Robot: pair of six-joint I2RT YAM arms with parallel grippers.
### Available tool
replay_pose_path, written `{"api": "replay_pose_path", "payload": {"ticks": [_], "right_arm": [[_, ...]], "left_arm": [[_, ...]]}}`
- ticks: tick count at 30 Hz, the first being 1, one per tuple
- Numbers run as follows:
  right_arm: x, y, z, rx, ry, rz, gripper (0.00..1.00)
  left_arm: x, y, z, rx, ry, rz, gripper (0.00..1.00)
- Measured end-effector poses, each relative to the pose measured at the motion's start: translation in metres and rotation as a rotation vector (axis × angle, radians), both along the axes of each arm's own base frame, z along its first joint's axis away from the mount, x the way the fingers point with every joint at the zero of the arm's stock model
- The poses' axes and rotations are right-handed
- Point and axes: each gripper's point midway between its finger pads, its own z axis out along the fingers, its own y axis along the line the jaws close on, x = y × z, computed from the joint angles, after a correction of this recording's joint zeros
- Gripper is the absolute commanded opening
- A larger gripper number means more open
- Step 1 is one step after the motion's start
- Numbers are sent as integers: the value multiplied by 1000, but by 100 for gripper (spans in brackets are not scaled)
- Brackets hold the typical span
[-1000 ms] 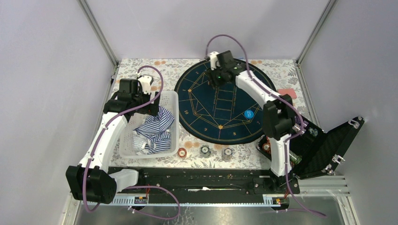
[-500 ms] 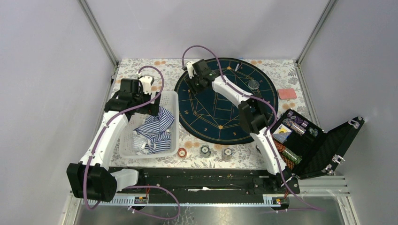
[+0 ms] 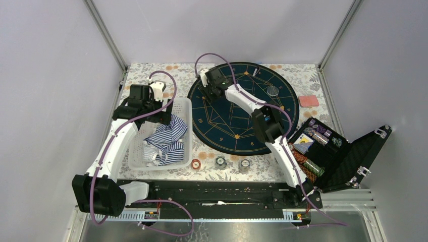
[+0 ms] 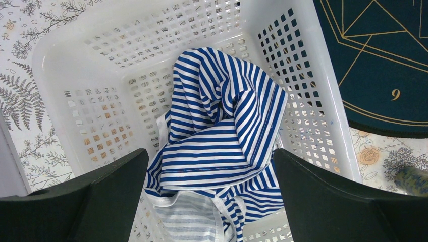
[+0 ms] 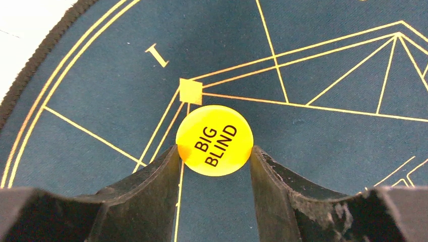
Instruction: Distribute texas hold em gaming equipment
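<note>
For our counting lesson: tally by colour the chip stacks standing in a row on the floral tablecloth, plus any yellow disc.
Red chip stack: 1
Green chip stack: 1
Grey chip stack: 1
Yellow BIG BLIND disc: 1
Total: 4

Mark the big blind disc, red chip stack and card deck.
big blind disc (image 5: pixel 214 140), right wrist view, printed face centre.
red chip stack (image 3: pixel 196 164), top view, top chip.
card deck (image 3: pixel 308 101), top view, red back.

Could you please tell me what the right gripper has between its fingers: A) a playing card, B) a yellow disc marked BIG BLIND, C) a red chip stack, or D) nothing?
B: the right wrist view shows the fingers of the right gripper pinching the yellow disc over the blue mat.
</note>
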Motion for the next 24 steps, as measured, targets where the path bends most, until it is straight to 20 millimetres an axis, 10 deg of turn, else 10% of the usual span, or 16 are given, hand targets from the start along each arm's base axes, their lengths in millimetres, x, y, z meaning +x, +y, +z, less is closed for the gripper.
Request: {"api": "replay_pose_path", "payload": {"ticks": [12,19,24], "right_arm": [[4,-3,-11,-24,-11,-10,97],[-1,-6,-1,-23,-8,-9,100],[-20,-20,51,-9,-28,-11,100]], "left_arm": [[0,0,0,0,0,0,99],[0,1,0,4,1,3,99],[0,1,-1,12,0,-5,99]]}}
